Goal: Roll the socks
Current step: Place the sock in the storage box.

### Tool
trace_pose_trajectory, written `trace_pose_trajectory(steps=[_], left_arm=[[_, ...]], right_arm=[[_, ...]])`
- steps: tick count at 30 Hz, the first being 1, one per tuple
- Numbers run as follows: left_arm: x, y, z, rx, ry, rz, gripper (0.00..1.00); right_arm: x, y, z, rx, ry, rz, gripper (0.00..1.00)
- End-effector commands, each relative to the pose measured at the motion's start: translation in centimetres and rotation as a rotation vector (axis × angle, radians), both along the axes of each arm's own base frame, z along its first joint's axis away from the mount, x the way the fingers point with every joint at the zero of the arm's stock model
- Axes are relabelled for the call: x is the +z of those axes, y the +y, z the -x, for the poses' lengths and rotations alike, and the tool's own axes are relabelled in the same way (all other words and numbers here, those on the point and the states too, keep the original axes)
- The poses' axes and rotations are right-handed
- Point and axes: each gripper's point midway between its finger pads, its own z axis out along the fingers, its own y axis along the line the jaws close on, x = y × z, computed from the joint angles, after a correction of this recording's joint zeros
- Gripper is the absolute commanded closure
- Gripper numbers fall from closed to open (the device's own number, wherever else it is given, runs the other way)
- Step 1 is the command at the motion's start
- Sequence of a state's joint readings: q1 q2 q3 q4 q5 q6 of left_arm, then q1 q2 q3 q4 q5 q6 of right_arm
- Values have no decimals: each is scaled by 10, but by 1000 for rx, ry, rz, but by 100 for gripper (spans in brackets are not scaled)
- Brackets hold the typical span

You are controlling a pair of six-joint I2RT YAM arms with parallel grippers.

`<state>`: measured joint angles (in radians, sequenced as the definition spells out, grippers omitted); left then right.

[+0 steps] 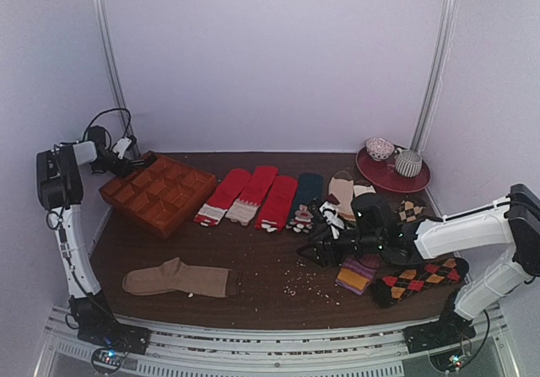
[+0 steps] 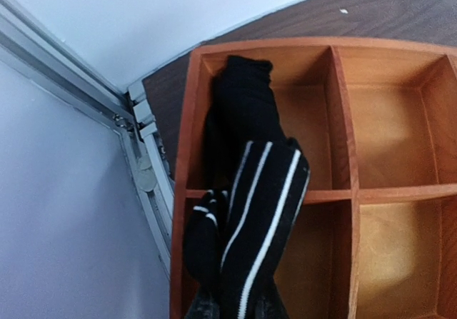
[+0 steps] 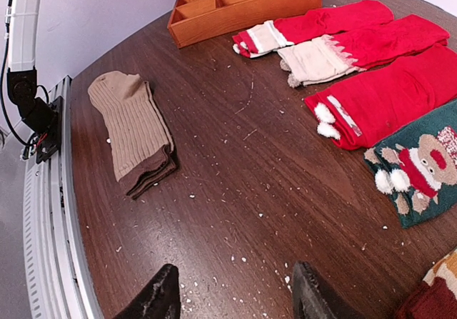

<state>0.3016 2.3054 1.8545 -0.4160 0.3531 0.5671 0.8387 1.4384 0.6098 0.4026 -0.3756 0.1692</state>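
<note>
Nearest the bases, at about 7 o'clock on the dark brown wooden tabletop [image 1: 261,267], lies a folded plain tan ribbed sock [image 1: 177,278]. At 5 o'clock the right arm [image 1: 464,229] reaches in low past a black, red and orange argyle sock [image 1: 422,280]. Its wrist view shows the right jaws apart, with only wood between them. Further in, toward 12 o'clock, long red socks [image 1: 253,196] lie side by side. Farthest, at 10 o'clock, the left arm [image 1: 67,225] hovers over an orange-brown wooden compartment tray [image 2: 300,43]. The left jaws are clamped on the black socks with thin white stripes [image 2: 257,190], which dangle as a limp bundle across a divider, the free end reaching into the corner cell. They look light, soft and floppy, so they will likely sag, twist and unroll unless pinned. The knit fabric should not slip in a grip. A sound hold would probably be at one end, across both layers, once they are spread flat on bare wood.
</note>
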Motion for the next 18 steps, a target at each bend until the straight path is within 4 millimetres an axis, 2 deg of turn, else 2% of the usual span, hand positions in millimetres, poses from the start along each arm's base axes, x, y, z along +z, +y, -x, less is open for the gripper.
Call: trace_pose_trajectory(steps=[1, 6, 12, 18], left_arm=[[-11, -1, 8, -108, 19, -41, 100], [-17, 6, 9, -82, 48, -71, 100], [-43, 15, 19, -48, 136, -96, 100], [-46, 16, 23, -43, 165, -102, 100]], right_arm=[[1, -1, -3, -12, 10, -8, 46], [-2, 2, -6, -8, 20, 1, 46], [-5, 7, -7, 10, 32, 9, 47], [-5, 7, -7, 13, 31, 11, 47]])
